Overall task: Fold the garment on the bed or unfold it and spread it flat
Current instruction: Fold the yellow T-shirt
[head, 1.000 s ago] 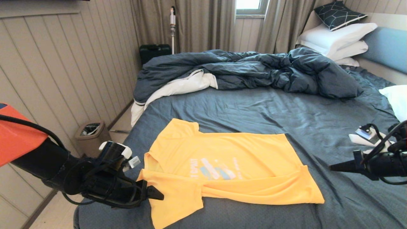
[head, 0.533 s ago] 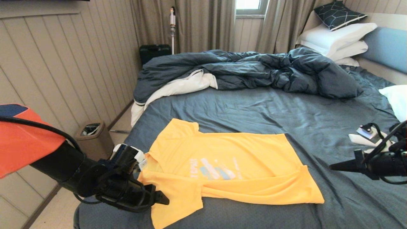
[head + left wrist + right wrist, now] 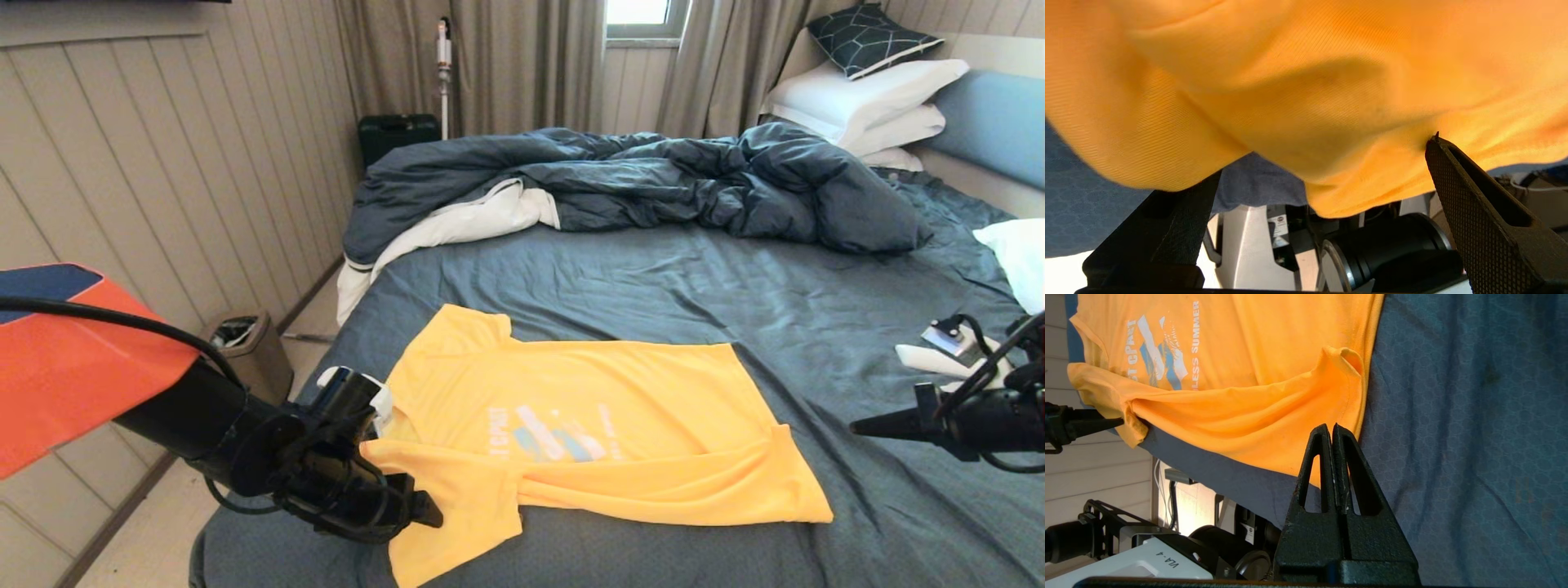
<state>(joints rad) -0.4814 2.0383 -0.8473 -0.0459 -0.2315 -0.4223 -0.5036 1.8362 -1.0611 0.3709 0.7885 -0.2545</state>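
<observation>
The garment point(image 3: 588, 408) is a yellow T-shirt lying chest-up on the bed's slate-blue sheet point(image 3: 653, 278), near the front left corner. Its lower side is folded over in a long ridge, and the near sleeve hangs toward the bed's edge. My left gripper point(image 3: 424, 510) is open at that sleeve. In the left wrist view the yellow cloth point(image 3: 1306, 81) fills the space between the spread fingers of the left gripper point(image 3: 1325, 157). My right gripper point(image 3: 857, 426) hovers shut and empty over the sheet, right of the hem. The right gripper point(image 3: 1331, 426) points at the garment point(image 3: 1249, 343).
A rumpled dark-blue duvet point(image 3: 637, 175) lies across the far half of the bed, with white pillows point(image 3: 865, 98) stacked at the headboard and another point(image 3: 1016, 253) at the right edge. A small bin point(image 3: 245, 343) stands on the floor by the panelled wall on the left.
My left gripper has moved slightly down and to the right at the near sleeve, staying open. The right arm has hardly moved.
</observation>
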